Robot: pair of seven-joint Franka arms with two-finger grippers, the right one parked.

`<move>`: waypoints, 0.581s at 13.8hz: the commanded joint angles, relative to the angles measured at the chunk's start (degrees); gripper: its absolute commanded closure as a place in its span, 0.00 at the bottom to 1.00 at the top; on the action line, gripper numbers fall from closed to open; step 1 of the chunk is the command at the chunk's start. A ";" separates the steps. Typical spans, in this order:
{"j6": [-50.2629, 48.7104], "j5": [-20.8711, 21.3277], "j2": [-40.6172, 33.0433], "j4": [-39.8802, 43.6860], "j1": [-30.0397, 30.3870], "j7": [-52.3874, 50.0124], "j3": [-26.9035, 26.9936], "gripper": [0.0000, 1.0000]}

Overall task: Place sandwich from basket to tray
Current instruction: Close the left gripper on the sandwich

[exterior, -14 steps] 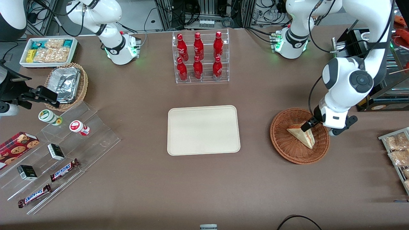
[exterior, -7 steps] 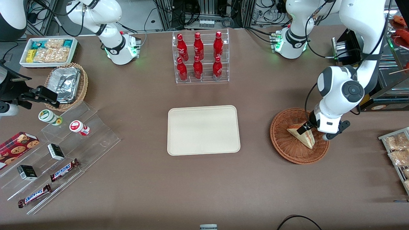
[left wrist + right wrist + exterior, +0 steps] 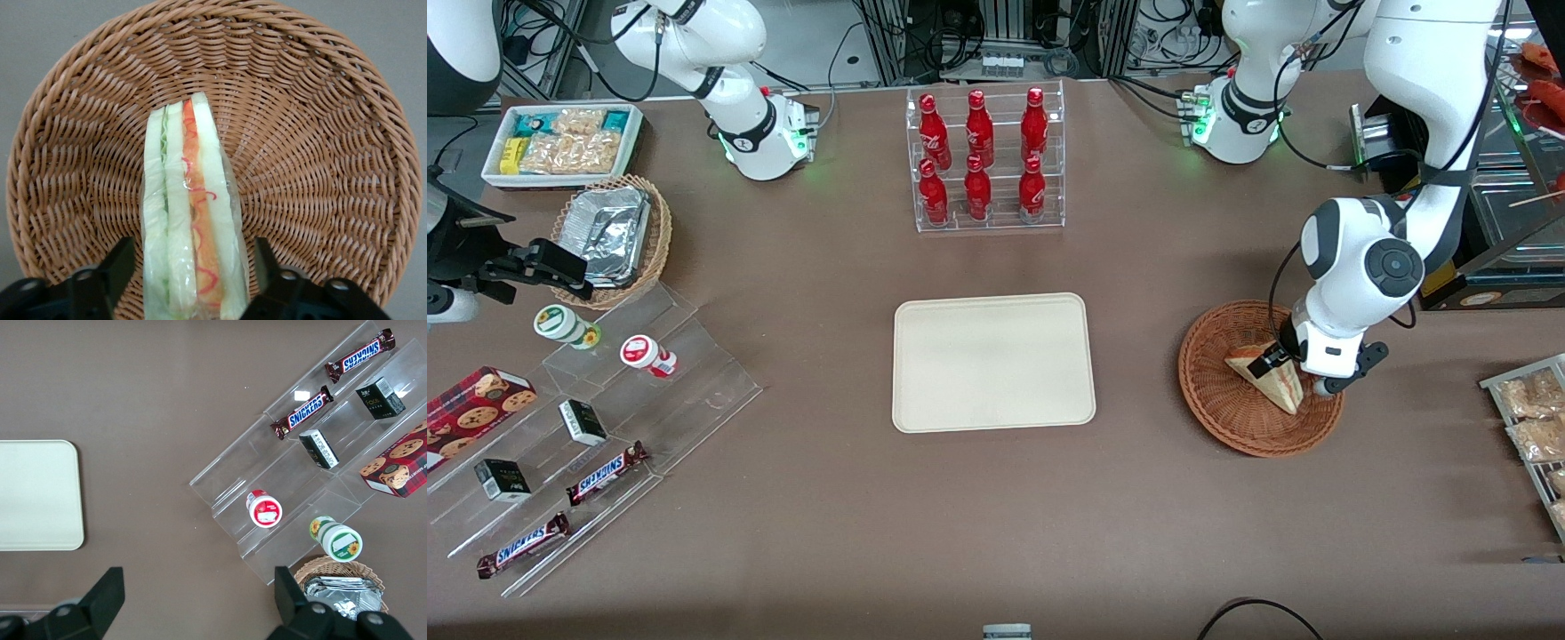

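- One sandwich [image 3: 192, 220] stands on edge in the round wicker basket [image 3: 1227, 418], wrapped in clear film, with its layered filling edge facing up toward the wrist camera.
- One claw [image 3: 193, 277], the working arm's, is low over the basket with its fingers spread, one finger [image 3: 113, 267] on each side of the bread; they straddle the wedge but do not seem to press it, so it is still closing, not yet grasping.
- One tray [image 3: 993, 362] lies bare at the middle of the bench [image 3: 996, 533], well apart from the basket, which sits toward the working arm's end.
- To do the step in hand well, I judge the claw should sink a little more so the pads meet the broad flat bread faces, not the thin top edge.
- Closing should be gentle: soft bread will likely squash, and the film may let it slip.
- The lift should go straight up to clear the basket's rim before any sideways travel to the tray.
- Counted in the front view: six red bottles [image 3: 978, 191] in the clear rack, two Snickers bars [image 3: 609, 471], two small dark boxes [image 3: 583, 422], two round tubs [image 3: 645, 353] and one cookie box [image 3: 476, 400] on the clear steps.
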 commanded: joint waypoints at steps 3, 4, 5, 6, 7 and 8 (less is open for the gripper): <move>1.11 0.40 -0.03 0.22 0.34 -0.76 -0.19 0.81; 0.76 0.40 -0.81 0.57 0.25 -0.67 -0.18 0.82; 0.23 0.40 -1.61 1.09 0.25 -0.67 -0.18 0.82; -1.86 0.48 -2.57 2.14 -0.01 -0.75 -0.18 0.82; -4.67 0.49 -3.45 3.55 -0.10 -0.76 -0.27 0.82; -8.61 0.57 -4.59 5.82 -0.45 -0.67 -0.45 0.82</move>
